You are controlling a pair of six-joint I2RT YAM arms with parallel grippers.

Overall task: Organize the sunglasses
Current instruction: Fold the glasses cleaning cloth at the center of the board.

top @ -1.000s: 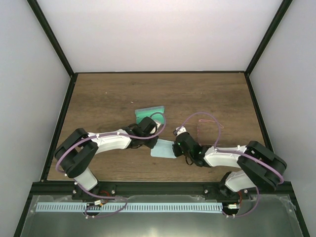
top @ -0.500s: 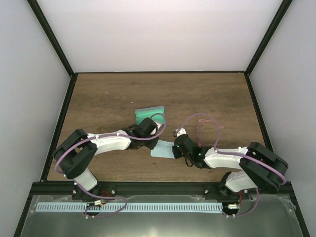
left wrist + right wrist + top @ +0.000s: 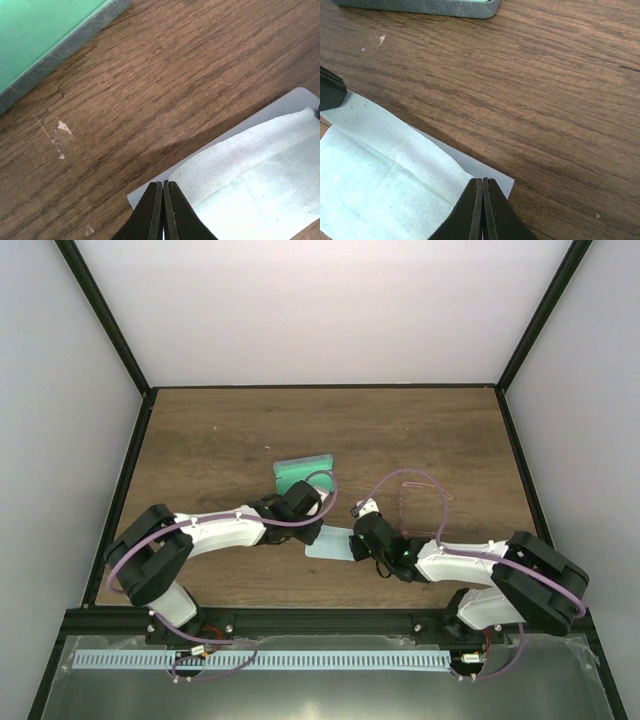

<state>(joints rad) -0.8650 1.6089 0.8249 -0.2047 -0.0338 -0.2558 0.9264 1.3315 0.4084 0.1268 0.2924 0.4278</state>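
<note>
Beside the green case (image 3: pixel 300 469), a pale cloth (image 3: pixel 328 544) lies flat; left gripper (image 3: pixel 163 185) and right gripper (image 3: pixel 483 181), jaws closed, each pinch an opposite edge.

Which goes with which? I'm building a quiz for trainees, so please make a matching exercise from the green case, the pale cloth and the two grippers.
Things:
1. green rectangular case
2. pale blue folded cloth
3. left gripper
4. right gripper

Places or states:
a. shut on the cloth's right corner
b. lies between the two grippers
c. on the table, farther from the arm bases than the cloth
d. shut on the cloth's left corner

Pairs: 1-c, 2-b, 3-d, 4-a
</note>
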